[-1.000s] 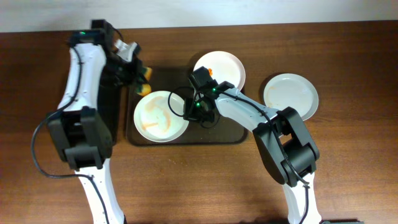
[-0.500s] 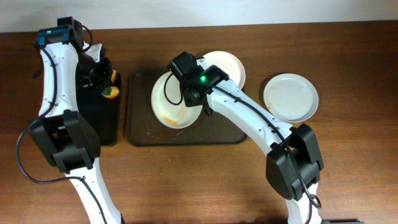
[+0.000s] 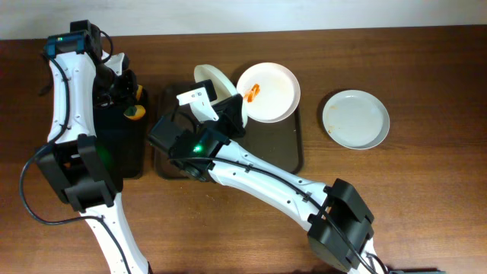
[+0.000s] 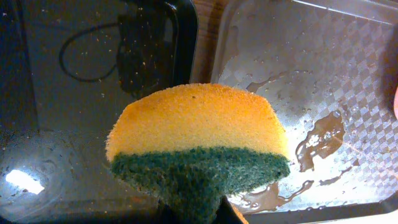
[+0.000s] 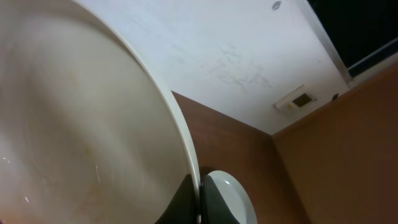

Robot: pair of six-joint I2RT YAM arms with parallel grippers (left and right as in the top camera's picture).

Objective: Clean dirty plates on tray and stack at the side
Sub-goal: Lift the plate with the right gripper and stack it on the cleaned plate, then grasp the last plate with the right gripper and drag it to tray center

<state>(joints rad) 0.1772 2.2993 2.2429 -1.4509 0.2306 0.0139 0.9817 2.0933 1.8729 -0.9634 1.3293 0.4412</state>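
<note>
My right gripper (image 3: 222,109) is shut on the rim of a white plate (image 3: 217,89) and holds it tilted on edge above the dark brown tray (image 3: 297,152). In the right wrist view the plate (image 5: 81,137) fills the left and my fingers (image 5: 200,199) pinch its rim. A second plate (image 3: 268,93) with an orange smear lies at the tray's back right. A plain white plate (image 3: 355,119) lies on the table to the right and shows in the right wrist view (image 5: 233,199). My left gripper (image 3: 129,103) is shut on a yellow-green sponge (image 4: 199,143) over the black tray (image 3: 122,144).
The wet brown tray floor (image 4: 323,93) carries sauce puddles and lies right of the black tray's rim (image 4: 186,37). The right arm crosses the tray's front. Bare wooden table lies along the front and far right.
The right gripper has lifted the plate from flat over the tray to tilted on edge. The right arm swung toward the front left. The left arm moved from the tray to the black tray, then held still.
</note>
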